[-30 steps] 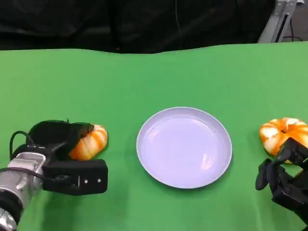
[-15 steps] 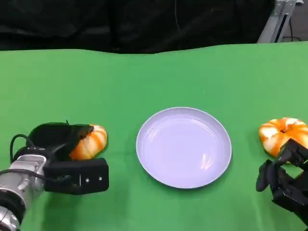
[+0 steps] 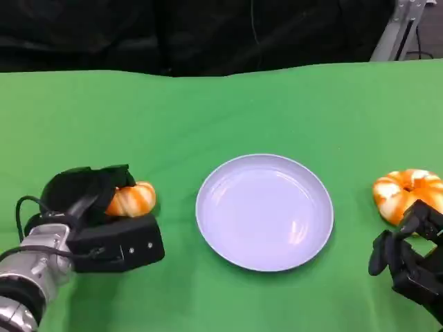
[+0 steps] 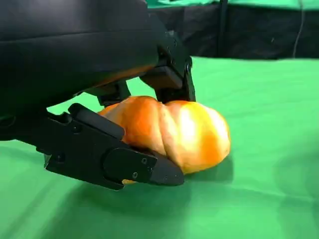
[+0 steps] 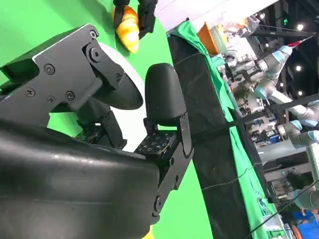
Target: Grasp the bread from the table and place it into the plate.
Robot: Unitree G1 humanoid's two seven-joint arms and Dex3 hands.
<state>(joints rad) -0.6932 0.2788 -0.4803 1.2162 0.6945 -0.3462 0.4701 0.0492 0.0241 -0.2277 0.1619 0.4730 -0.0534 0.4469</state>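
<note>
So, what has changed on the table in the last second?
The left hand has closed its fingers around the left bread and shifted it slightly toward the plate; the bread still rests on the cloth. The plate, the right bread and the right hand stayed as they were.

Bare green table [image 3: 173, 138] lies between bread [image 3: 131, 200] and plate [image 3: 264, 211].

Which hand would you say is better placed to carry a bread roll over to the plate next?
The left hand: its fingers already close around the bread beside the plate. The right hand holds nothing and sits short of the other bread.
</note>
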